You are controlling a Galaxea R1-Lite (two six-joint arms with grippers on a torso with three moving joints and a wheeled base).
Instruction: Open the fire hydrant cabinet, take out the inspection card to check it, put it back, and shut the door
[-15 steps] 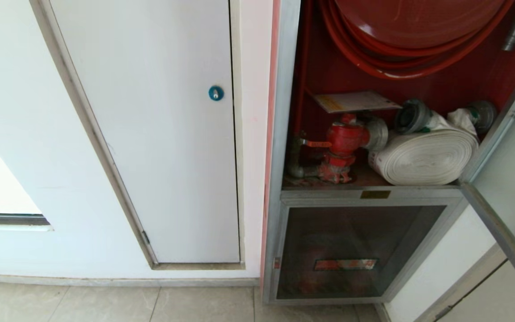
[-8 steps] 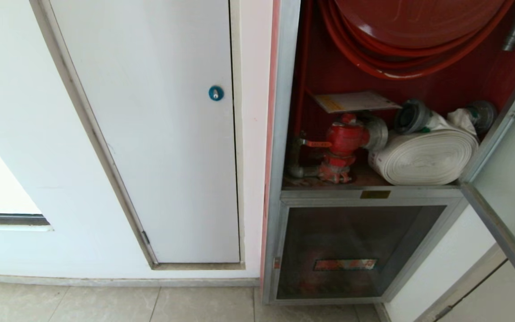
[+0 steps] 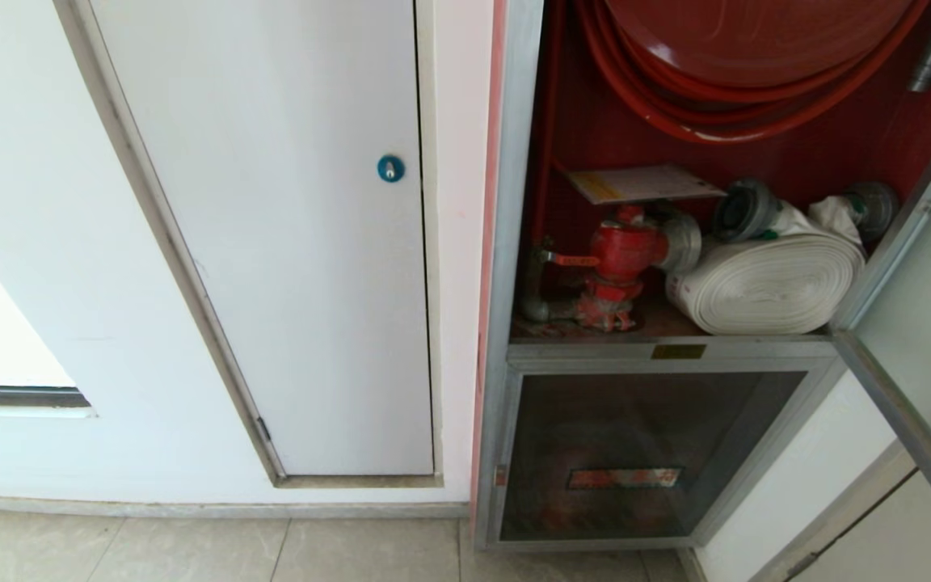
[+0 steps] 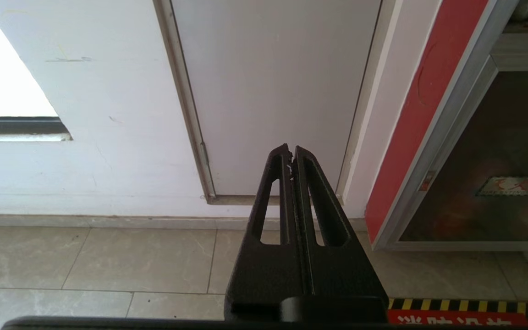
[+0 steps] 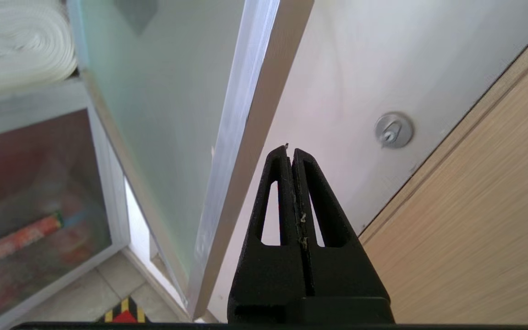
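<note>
1. Our right gripper is pressed shut, empty, just beside the outer edge of the open door.
2. The inspection card lies above the red valve inside the fire hydrant cabinet, well apart from that gripper.
3. Our left gripper, closed and empty, hangs near the floor before the white flush panel.

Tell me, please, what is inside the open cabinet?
Inside the cabinet: hose reel, card above the valve, and a rolled hose. The reel's top is out of view.
</note>
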